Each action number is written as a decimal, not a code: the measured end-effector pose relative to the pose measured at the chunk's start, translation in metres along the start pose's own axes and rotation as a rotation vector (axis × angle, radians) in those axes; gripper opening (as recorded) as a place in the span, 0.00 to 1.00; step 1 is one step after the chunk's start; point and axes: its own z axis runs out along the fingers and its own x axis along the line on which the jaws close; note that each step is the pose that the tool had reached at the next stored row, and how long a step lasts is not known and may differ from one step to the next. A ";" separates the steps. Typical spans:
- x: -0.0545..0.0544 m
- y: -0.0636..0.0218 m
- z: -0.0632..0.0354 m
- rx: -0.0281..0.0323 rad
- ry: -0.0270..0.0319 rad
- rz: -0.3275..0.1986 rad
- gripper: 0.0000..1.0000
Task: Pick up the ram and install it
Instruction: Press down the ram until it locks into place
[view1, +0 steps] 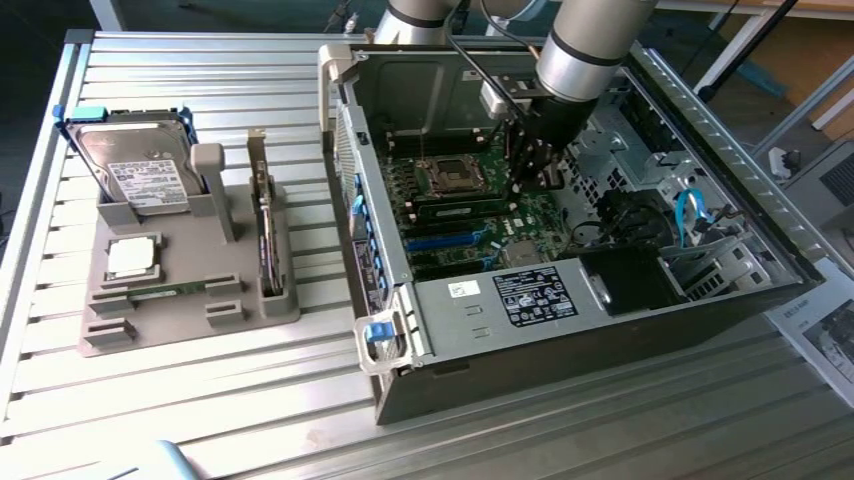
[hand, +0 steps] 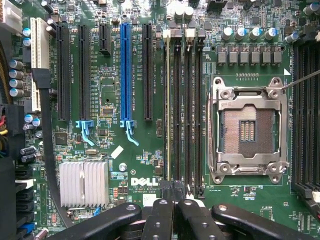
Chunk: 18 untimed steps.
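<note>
A green ram stick (view1: 171, 290) lies flat in the grey holder (view1: 160, 330) on the exterior view's left. My gripper (view1: 531, 185) is far from it, reaching down inside the open computer case over the motherboard. In the wrist view the gripper (hand: 175, 202) is shut, its black fingers (hand: 160, 215) meeting at the end of the memory slots with nothing visible between them. A thin green edge (hand: 167, 110), apparently another ram stick, stands in the slot nearest the expansion slots. The neighbouring memory slots (hand: 190, 110) are dark and bare.
The empty processor socket (hand: 248, 131) sits beside the memory slots. The holder also carries a silver hard drive (view1: 134, 165), a square processor chip (view1: 131, 257) and an upright board (view1: 271, 240). Case walls (view1: 350, 180) and cables (view1: 687, 215) surround the arm.
</note>
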 end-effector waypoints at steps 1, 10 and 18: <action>0.000 0.0000 0.0003 0.0001 -0.0002 0.000 0.11; 0.000 0.0000 0.0021 0.0000 0.0001 0.000 0.11; 0.000 0.0001 -0.0072 -0.0009 0.0002 0.000 0.11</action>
